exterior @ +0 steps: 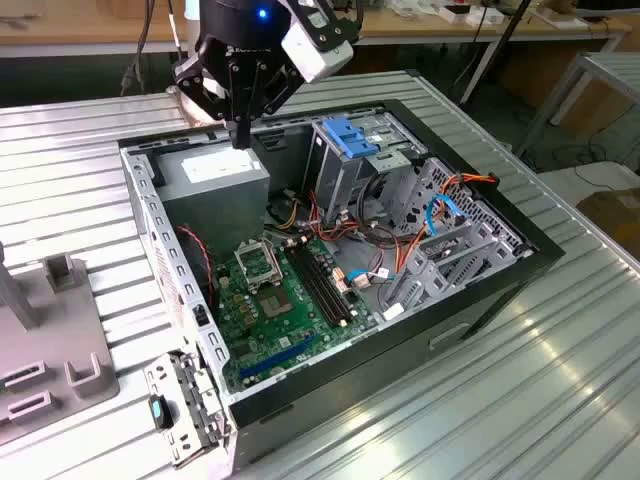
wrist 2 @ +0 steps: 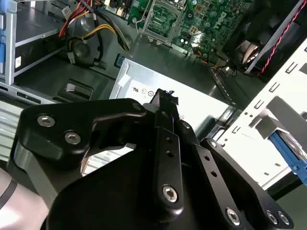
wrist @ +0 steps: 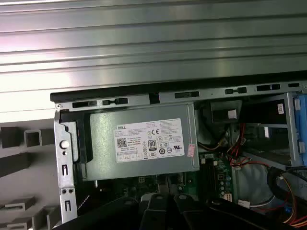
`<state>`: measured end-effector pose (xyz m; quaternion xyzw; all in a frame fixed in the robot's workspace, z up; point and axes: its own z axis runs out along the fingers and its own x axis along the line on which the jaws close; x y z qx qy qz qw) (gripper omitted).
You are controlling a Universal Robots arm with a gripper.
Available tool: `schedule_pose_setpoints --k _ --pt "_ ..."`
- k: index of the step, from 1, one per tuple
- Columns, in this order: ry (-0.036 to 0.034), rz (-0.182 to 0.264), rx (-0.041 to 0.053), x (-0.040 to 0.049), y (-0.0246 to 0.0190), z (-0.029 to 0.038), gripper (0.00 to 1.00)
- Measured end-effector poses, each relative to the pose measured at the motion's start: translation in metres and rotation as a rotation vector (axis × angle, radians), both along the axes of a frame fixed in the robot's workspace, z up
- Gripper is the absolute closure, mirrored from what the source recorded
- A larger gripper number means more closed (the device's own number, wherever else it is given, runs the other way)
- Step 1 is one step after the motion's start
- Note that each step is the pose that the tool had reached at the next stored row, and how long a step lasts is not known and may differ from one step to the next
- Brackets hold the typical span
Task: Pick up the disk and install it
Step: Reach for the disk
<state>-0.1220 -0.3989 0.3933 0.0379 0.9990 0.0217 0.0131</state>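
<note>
End effector point(exterior: 240, 136) hangs empty over the power supply point(exterior: 225, 190); disk not yet in hand.
Its 2 fingers look pressed together with nothing between them, just above that grey box inside the open case point(exterior: 545, 255) on the ribbed surface point(exterior: 520, 400). What I take for the disk point(wrist 2: 289, 154), a blue-railed grey piece, lies just beyond the case's perforated wall in the second wrist view. Risks, as I judge them: a descent here would strike the box or case rim, and loose cables point(exterior: 400, 240) beside the blue-tabbed cage point(exterior: 355, 150) could snag the disk. The box's white sticker point(wrist: 151, 143) bears black print, a barcode and round marks.
</note>
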Motion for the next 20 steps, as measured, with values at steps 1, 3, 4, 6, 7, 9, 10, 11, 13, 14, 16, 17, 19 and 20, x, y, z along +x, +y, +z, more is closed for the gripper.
schedule_pose_setpoints --k 1,3,4,6,7,9,10,11,13,14,16,17,19,20 --pt "0.0 0.0 0.0 0.0 0.0 0.0 0.89" --pt "0.0 0.0 0.0 0.0 0.0 0.0 0.89" --pt "0.0 0.0 0.0 0.0 0.0 0.0 0.89" --pt "0.0 0.0 0.0 0.0 0.0 0.0 0.89" --pt "0.0 0.0 0.0001 0.0 0.0 0.0 0.89" --pt "0.0 0.0 0.0 0.0 0.0 0.0 0.89" --pt "-0.0001 0.0 0.0 0.0 0.0 0.0 0.89" --pt "0.0 0.0 0.0 -0.0004 0.0 0.0 0.89" --pt "0.0 0.0 0.0001 -0.0011 0.0 0.0 0.89" --pt "-0.0001 0.0 0.0001 -0.0019 0.0 0.0 0.89" --pt "0.0 0.0 0.0 -0.0035 0.0 0.0 0.89" --pt "0.0 0.0 0.0 -0.0039 0.0 0.0 0.89" --pt "0.0 0.0 0.0 -0.0044 0.0 0.0 0.89" --pt "0.0 0.0 0.0 -0.0049 0.0 0.0 0.89"
